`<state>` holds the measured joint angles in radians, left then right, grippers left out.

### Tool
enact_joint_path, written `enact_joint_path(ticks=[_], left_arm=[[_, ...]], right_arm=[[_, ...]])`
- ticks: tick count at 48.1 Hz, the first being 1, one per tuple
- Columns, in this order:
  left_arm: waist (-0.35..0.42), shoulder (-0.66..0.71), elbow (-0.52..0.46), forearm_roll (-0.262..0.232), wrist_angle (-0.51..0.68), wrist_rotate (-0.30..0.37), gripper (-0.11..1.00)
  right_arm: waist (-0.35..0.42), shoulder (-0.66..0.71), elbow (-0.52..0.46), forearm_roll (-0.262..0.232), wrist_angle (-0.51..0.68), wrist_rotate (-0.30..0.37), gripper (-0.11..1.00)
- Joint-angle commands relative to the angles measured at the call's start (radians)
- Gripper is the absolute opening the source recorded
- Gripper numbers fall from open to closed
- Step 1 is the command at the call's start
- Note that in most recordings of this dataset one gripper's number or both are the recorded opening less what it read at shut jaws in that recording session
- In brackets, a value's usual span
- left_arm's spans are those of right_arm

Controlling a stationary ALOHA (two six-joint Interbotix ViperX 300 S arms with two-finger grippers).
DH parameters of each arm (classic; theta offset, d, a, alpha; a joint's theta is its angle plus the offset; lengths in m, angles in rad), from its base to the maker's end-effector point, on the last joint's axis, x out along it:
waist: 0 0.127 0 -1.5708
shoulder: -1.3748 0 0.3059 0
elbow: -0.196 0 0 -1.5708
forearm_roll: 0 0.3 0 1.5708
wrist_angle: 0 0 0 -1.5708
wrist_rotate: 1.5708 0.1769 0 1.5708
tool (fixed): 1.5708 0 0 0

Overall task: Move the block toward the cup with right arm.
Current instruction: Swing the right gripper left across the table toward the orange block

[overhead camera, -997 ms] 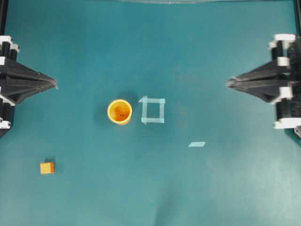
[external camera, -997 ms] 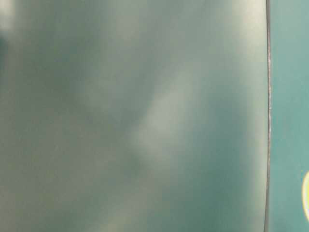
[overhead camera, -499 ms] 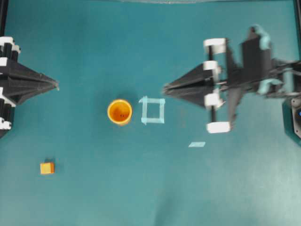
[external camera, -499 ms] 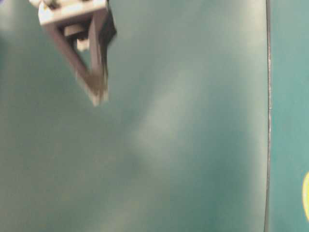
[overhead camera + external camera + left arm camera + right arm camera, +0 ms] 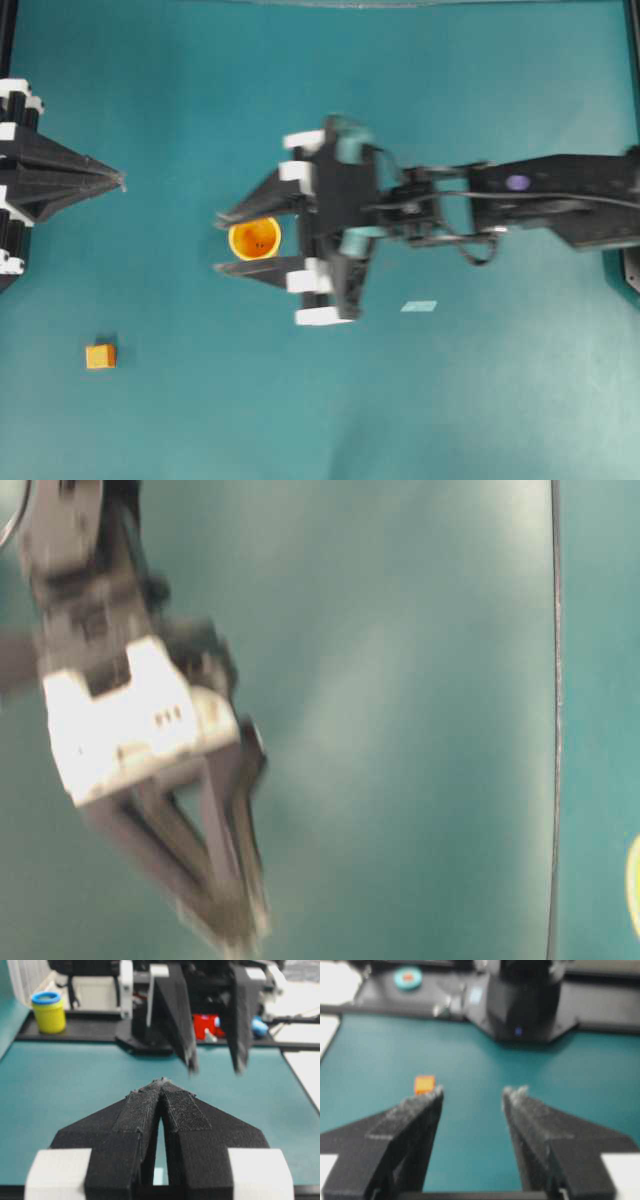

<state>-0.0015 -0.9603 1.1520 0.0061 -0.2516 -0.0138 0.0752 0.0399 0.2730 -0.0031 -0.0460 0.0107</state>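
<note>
- On the far left of the overhead view, the left gripper [image 5: 118, 180] sits parked at the table's edge; we see its fingers pressed together to a point, with nothing between them, and the left wrist view shows the same.
- Low on the left, the block [image 5: 100, 356] lies alone on the teal table [image 5: 500, 400], well apart from every gripper. We judge it untouched, so the task proper has not begun.
- Nearer the middle stands the cup [image 5: 255, 238], upright, its orange inside showing as a ring. The block is well apart from it, lower and further left.
- Over the cup hovers the right gripper [image 5: 225, 242], its jaws spread wide, one tip on each side of the cup in the overhead view. We cannot tell its height above the cup. It holds nothing; the right wrist view shows bare table between its fingers [image 5: 407, 1120], with the block [image 5: 424, 1084] ahead just past the left tip.
- To the right, the right arm [image 5: 540, 200] stretches long and nearly level across the table from the right edge.
- What remains, as we judge it: reach on to the block, take or nudge it, and bring it toward the cup.
</note>
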Motion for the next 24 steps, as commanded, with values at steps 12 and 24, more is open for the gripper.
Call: enact_joint_path(ticks=[12,24], left_arm=[[0.000,0.009,-0.028,0.003,-0.005,0.000,0.00],[0.000,0.009,-0.028,0.003,-0.003,0.000,0.00]], right_arm=[[0.021,0.130,-0.196,0.002,0.048,0.002,0.67],[0.035,0.239,-0.279,0.002,0.048,0.012,0.67]])
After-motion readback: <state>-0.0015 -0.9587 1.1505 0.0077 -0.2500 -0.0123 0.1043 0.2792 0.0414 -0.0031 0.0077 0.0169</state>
